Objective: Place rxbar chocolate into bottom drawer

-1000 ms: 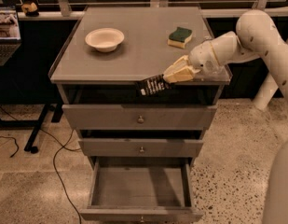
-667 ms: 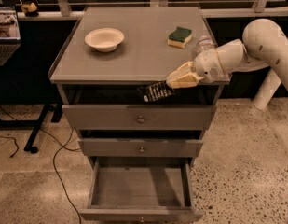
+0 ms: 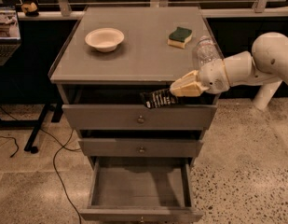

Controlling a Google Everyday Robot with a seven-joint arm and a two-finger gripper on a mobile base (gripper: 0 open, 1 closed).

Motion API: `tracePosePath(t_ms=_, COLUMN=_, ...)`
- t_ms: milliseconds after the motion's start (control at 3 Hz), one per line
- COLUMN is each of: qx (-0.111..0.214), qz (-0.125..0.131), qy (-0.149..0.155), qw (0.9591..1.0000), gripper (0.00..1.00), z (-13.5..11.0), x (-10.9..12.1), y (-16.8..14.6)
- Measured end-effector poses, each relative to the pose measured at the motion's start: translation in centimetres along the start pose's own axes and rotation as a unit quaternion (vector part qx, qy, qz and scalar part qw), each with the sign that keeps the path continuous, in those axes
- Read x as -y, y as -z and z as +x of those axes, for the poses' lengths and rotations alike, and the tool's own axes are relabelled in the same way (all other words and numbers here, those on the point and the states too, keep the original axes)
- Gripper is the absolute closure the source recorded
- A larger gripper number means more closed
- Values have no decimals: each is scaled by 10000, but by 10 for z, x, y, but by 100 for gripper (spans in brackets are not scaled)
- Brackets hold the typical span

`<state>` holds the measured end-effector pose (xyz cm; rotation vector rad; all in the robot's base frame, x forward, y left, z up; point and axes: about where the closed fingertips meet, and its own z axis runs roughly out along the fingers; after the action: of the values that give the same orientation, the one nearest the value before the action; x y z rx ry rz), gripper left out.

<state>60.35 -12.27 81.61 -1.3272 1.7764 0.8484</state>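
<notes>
**Chocolate bar in my grip at top-drawer height, bottom drawer open**

- Grey wooden cabinet (image 3: pixel 134 62): flat top and three drawers stacked below it, standing on a speckled terrazzo floor (image 3: pixel 241 171).
- Wide grey bottom drawer (image 3: pixel 139 188): pulled out toward the camera. Flat grey floor and low side walls are showing, nothing lying in it.
- My white arm (image 3: pixel 255 64) comes in from the right side, past the cabinet's right front corner.
- Tall grey front panel of the top drawer (image 3: pixel 101 118) and the slim grey front panel of the middle drawer (image 3: pixel 111 147) sit above it, each with a small round metal knob.
- Shallow cream bowl (image 3: pixel 104 38): on the top, left of centre.
- Clear plastic bottle (image 3: pixel 205 50): on the top near the right edge, just behind my wrist.
- Green-and-yellow sponge (image 3: pixel 180 36): on the top, just left of the bottle and apart from it.
- My gripper (image 3: pixel 174 92): at the cabinet front, right of centre, level with the dark gap under the top. Beige fingers (image 3: pixel 185 85) are clamped on the right end of the bar.
- Small flat rxbar chocolate in a shiny black wrapper (image 3: pixel 157 98): sticks out to the left of my fingers, its left end slightly lower, just above the top drawer's panel and well above the bottom drawer. Pale lettering on the wrapper; I can't read it.
</notes>
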Motion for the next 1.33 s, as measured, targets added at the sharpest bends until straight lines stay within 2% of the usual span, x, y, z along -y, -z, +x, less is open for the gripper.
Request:
tracePosePath(t_ms=667, qx=100, qz=425, qy=-218, qw=9988, gripper=100, z=9, x=-20, y=5)
tracePosePath(t_ms=1000, qx=100, qz=420, qy=-213, qw=9988, gripper=100, z=9, x=-21, y=5)
tracePosePath(t_ms=1333, qx=138, qz=427, qy=-126, qw=9989, gripper=100, z=13, x=-47, y=3)
